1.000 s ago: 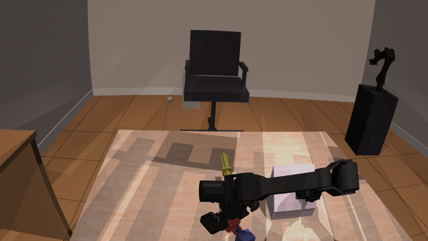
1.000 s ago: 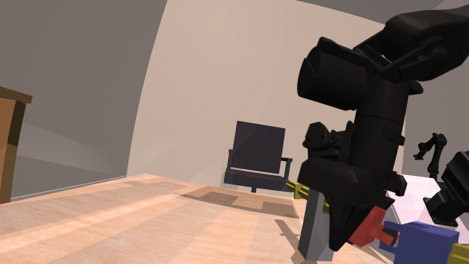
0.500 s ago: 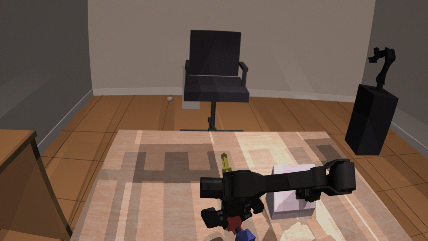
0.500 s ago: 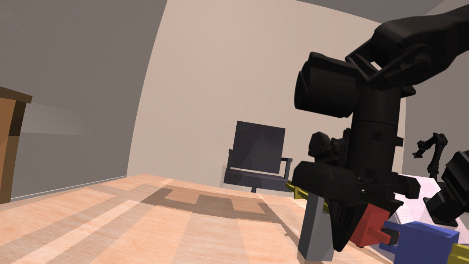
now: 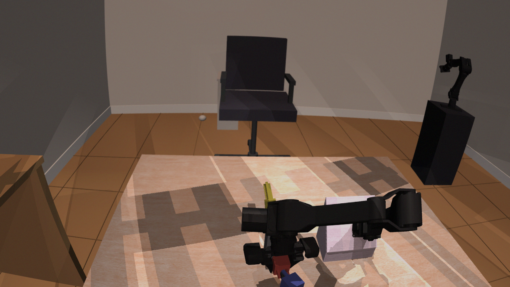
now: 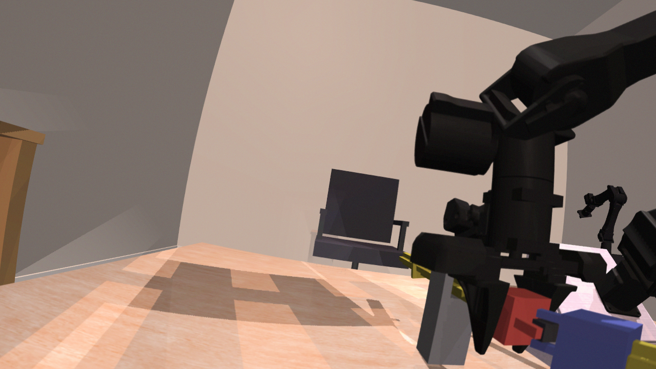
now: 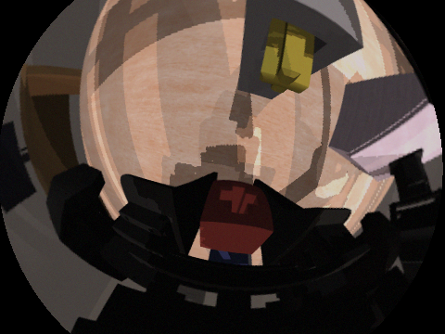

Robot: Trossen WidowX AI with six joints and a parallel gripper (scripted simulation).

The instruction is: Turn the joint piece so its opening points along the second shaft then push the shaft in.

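Note:
My gripper (image 5: 281, 262) (image 6: 500, 337) (image 7: 235, 179) points down and is shut on the red joint piece (image 5: 281, 266) (image 6: 527, 305) (image 7: 235, 237), one finger on each side. A cross-shaped opening shows in the red piece's face toward the grey block in the wrist view. The piece is hinged to the blue fork piece (image 5: 292, 280) (image 6: 591, 337) (image 7: 228, 256). A yellow shaft (image 5: 268, 193) (image 6: 416, 269) (image 7: 297, 53) passes through the upright grey block (image 6: 447, 325) (image 7: 252, 70), its near end apart from the red piece. Exact alignment is hard to tell. The first shaft's block is in view.
The pale pink block (image 5: 349, 246) (image 7: 399, 150) under the arm's base stands right of the gripper. A yellow shaft part (image 6: 644, 357) shows at the right edge, beyond the blue piece. An office chair (image 5: 255, 64) (image 6: 362, 206) stands behind the table.

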